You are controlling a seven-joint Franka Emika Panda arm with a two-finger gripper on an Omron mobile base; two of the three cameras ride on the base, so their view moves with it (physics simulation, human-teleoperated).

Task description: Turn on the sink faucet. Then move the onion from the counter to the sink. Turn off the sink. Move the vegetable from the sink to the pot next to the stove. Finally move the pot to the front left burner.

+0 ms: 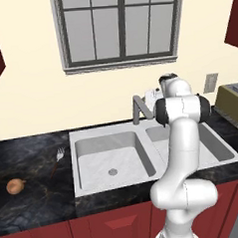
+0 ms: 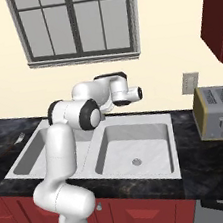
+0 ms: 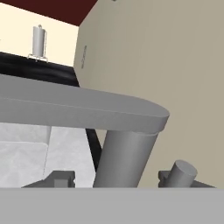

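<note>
Two dark fingertips (image 3: 59, 178) of my claw (image 3: 116, 180) sit low in the hand view with the faucet's round post (image 3: 124, 159) rising between them and its long grey spout (image 3: 83, 109) crossing just above; whether the claw is clenched on the post or standing released around it I cannot tell. From the left base view I see the sink faucet (image 1: 139, 109) at the back edge of the sink (image 1: 92, 137), with my white arm (image 1: 180, 152) reaching over the right basin toward it. From the right base view the wrist (image 2: 123, 94) hangs above the back edge of the right basin. Well apart from all this, the onion (image 1: 15, 186) lies on the black table (image 1: 34, 161) left of the sink, near a fork (image 1: 57, 158). On the right of the sink a toaster (image 2: 219, 112) stands against the wall.
</note>
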